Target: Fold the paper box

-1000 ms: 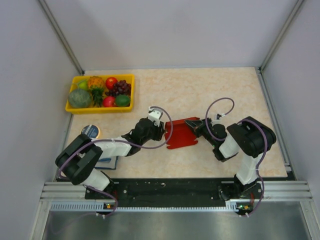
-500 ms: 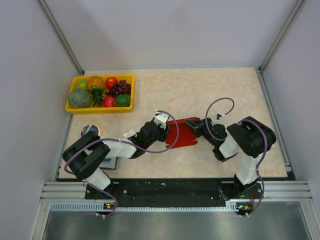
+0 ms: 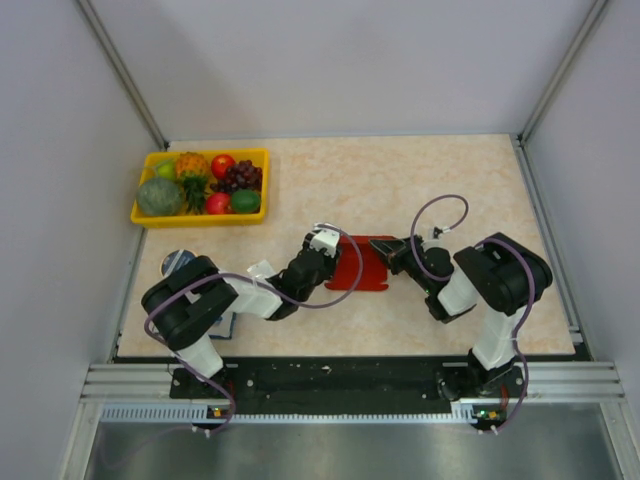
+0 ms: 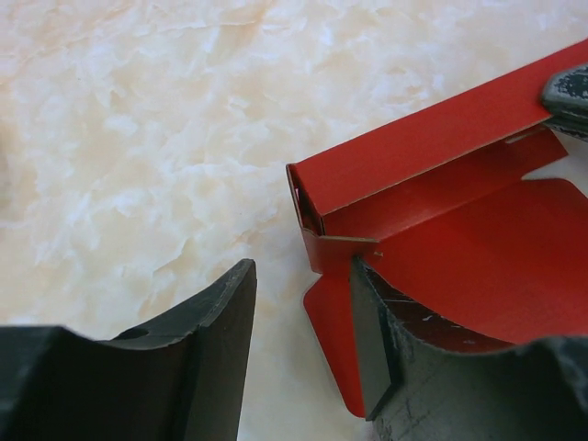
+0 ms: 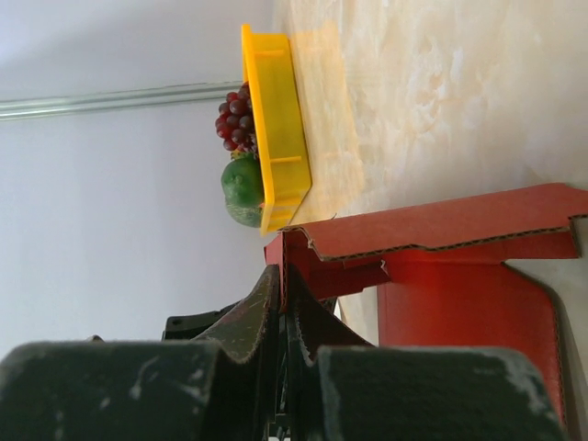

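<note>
The red paper box [image 3: 368,266] lies mid-table, partly folded, with one wall standing up. In the left wrist view it [image 4: 459,248] shows a raised folded wall and a flat panel with a side tab. My left gripper [image 3: 328,254] is open at the box's left edge; in its own view [image 4: 299,340] one finger [image 4: 375,354] rests on the tab and the other [image 4: 211,344] is over bare table. My right gripper [image 3: 396,252] is shut on the box's back wall; its own view [image 5: 288,289] shows both jaws pinching the cardboard edge [image 5: 441,230].
A yellow fruit tray [image 3: 258,187] sits at the back left, also in the right wrist view [image 5: 276,138]. A blue notebook [image 3: 216,323] and a round disc [image 3: 174,261] lie near the left arm's base. A metal rail [image 3: 350,385] runs along the front edge.
My left arm has turned a little at the box's left edge. The box's footprint looks about the same. The right gripper has stayed put.
</note>
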Controlling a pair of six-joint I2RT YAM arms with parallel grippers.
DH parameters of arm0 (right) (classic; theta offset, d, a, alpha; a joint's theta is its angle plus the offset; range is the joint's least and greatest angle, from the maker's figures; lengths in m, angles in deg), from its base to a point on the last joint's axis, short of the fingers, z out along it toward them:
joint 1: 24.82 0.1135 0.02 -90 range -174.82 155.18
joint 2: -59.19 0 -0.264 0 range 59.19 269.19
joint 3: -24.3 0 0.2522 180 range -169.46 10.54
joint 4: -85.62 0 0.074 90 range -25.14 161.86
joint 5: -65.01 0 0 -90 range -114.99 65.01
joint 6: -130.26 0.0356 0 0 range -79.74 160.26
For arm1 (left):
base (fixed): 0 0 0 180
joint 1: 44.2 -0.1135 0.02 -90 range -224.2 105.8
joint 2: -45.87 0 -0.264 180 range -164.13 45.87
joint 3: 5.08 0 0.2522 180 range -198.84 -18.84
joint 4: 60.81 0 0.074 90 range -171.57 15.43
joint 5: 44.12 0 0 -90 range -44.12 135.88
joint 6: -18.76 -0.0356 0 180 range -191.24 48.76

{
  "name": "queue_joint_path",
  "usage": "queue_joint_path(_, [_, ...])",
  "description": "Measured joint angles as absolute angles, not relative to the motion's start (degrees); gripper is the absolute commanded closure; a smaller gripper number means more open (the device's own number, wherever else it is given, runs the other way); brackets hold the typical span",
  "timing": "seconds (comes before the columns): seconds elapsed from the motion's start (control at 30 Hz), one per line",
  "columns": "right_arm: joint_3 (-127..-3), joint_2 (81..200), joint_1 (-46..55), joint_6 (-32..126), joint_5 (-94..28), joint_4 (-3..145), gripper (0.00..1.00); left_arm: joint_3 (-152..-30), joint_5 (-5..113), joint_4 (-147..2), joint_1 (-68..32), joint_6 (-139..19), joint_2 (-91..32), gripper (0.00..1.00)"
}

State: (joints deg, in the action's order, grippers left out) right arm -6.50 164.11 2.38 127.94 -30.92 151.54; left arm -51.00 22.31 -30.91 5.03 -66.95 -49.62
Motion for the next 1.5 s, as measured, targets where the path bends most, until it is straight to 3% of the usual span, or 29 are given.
queue_joint_path(0.23, [-6.52,164.09,2.38,127.9,-30.92,151.45,1.0,-51.57,18.94,-26.8,5.45,-67.23,-52.54,0.32])
queue_joint_path(0.5, [-8.46,163.81,2.38,127.66,-31.32,148.63,1.0,-51.85,19.29,-24.31,5.38,-68.26,-54.4,0.39])
queue_joint_path(0.77, [-10.21,163.39,2.38,127.46,-32.8,145.57,1.0,-52.92,21.28,-22.98,4.51,-69.81,-56.11,0.35])
queue_joint_path(0.83, [-10.69,163.35,2.38,127.44,-33.5,144.79,1.0,-53.03,22.39,-22.15,3.85,-69.81,-56.22,0.44])
queue_joint_path(0.9, [-11.15,163.26,2.38,127.4,-34.2,144.07,1.0,-53.47,23.55,-21.91,3.0,-69.55,-56.37,0.6])
queue_joint_path(0.97, [-11.48,163.18,2.36,127.33,-34.6,143.37,1.0,-53.71,24.65,-21.51,2.02,-69.46,-56.41,0.64])
queue_joint_path(1.03, [-12.09,163.18,2.31,127.29,-34.73,142.62,1.0,-53.78,25.5,-21.47,1.54,-69.44,-56.43,0.61])
queue_joint_path(1.07, [-12.27,163.18,2.25,127.29,-34.84,142.45,1.0,-53.78,25.69,-21.47,1.4,-69.51,-56.46,0.56])
queue_joint_path(1.13, [-12.49,163.18,1.99,127.29,-35.23,142.01,1.0,-53.78,26.59,-21.49,1.25,-69.61,-56.46,0.37])
queue_joint_path(1.23, [-12.46,163.18,1.42,127.2,-36.08,141.86,1.0,-53.43,30.5,-22.98,1.1,-68.78,-55.43,0.29])
queue_joint_path(1.33, [-12.46,163.18,0.63,126.87,-37.37,141.84,1.0,-50.37,34.28,-26.78,1.1,-66.16,-49.13,0.28])
queue_joint_path(1.5, [-12.49,163.18,-0.05,126.72,-39.03,141.73,1.0,-45.91,37.13,-34.45,0.42,-61.31,-32.11,0.37])
